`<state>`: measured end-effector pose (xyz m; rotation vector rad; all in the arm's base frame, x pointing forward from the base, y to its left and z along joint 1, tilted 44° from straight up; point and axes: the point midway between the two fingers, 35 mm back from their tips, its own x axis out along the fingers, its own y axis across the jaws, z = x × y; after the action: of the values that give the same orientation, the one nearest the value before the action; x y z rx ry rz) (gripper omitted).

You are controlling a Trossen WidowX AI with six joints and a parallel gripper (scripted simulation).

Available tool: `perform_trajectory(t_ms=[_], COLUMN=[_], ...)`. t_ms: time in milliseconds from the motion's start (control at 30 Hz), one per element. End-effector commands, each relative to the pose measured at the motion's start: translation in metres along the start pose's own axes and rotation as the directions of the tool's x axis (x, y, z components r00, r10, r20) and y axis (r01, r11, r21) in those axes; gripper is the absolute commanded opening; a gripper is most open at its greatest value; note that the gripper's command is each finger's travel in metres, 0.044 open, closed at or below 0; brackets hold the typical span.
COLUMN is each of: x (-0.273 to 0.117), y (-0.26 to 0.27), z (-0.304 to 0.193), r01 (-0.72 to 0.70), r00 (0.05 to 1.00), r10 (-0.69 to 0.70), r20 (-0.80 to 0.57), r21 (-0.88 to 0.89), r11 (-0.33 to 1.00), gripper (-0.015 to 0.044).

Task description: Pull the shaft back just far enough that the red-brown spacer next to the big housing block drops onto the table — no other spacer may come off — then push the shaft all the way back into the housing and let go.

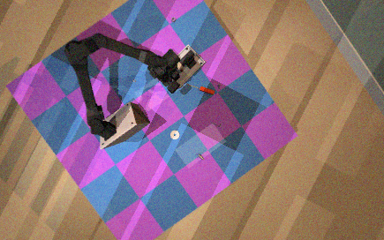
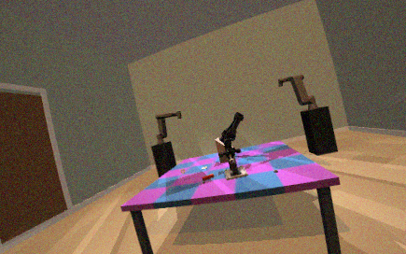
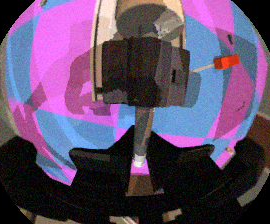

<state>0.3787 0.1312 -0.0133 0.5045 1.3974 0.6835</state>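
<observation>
The big dark housing block [image 3: 146,70] stands on a tan base plate [image 3: 99,55] [image 1: 196,69] [image 2: 243,176]. The grey shaft [image 3: 143,132] sticks out of its near side toward me and has a white end. My gripper [image 3: 138,127] is shut on the shaft near that end, a short way out from the housing. In the top view the arm's wrist covers the shaft and most of the housing. The red-brown spacer cannot be made out in any view, and I cannot tell whether it is on the shaft or on the table.
A screwdriver with a red handle [image 1: 207,90] [image 2: 208,177] [image 3: 226,62] lies beside the base plate. A white ring [image 1: 175,137] lies farther off. Small pieces lie at the far edge [image 1: 173,19] and near the middle right [image 1: 200,156]. A pale block [image 1: 129,119] stands at the arm's base.
</observation>
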Motion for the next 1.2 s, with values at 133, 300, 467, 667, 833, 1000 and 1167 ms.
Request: perform_trajectory(t_ms=[133,300,467,667,833,1000,1167], x=[-0.0011,-0.001,-0.0007,-0.0006,-0.0006,-0.0006,-0.0006], y=[0.0001,0.0,0.0001,0.0,0.0,0.0,0.0], z=[0.0042,0.0038,0.0032,0.0027,0.0023,0.0018,0.0013], r01=[0.004,0.004,0.004,0.004,0.004,0.004,0.004], r00=[1.0,1.0,1.0,1.0,1.0,1.0,1.0], r10=[-0.004,-0.004,-0.003,-0.003,-0.003,-0.003,-0.003], r20=[0.014,0.014,0.014,0.014,0.014,0.014,0.014], r21=[-0.008,-0.008,-0.008,-0.008,-0.008,-0.008,-0.008], r11=[1.0,1.0,1.0,1.0,1.0,1.0,1.0], gripper=[0.0,0.0,0.0,0.0,0.0,0.0,0.0])
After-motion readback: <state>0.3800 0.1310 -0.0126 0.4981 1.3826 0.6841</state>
